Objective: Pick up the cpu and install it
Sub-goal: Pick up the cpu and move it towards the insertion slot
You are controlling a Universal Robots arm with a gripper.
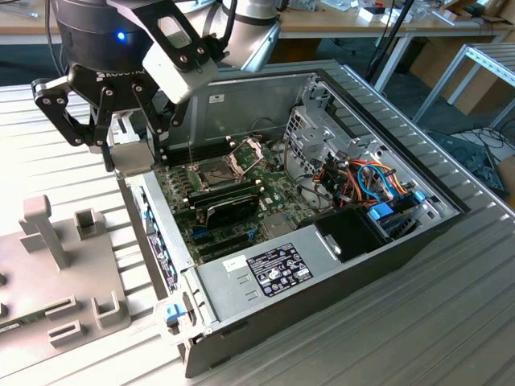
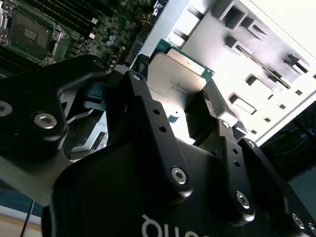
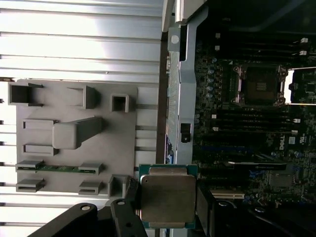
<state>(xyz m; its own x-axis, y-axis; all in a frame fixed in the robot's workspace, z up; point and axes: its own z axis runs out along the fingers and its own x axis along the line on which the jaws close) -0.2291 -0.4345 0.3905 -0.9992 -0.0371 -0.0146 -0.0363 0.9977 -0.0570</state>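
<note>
My gripper [image 1: 131, 154] is shut on the cpu [image 1: 133, 160], a small square chip with a dull silver-grey top and a green rim. In both wrist views the cpu [image 3: 168, 198] [image 2: 178, 79] sits between the two black fingers [image 3: 132, 200]. It hangs in the air over the open computer case's wall [image 1: 153, 221], at the exterior view's left. The empty cpu socket [image 1: 213, 174] [image 3: 260, 85] [image 2: 27, 32] lies on the green motherboard [image 1: 273, 193], with its hinged metal frame [image 1: 248, 150] raised. The cpu is well apart from the socket.
A grey fixture plate [image 1: 56, 277] [image 3: 74, 133] with upright holders lies beside the case; a green module [image 3: 59, 168] rests in one slot. Inside the case are a long black module [image 1: 232, 209], a power supply [image 1: 269, 269], a drive cage [image 1: 310, 133] and coloured cables [image 1: 374, 185].
</note>
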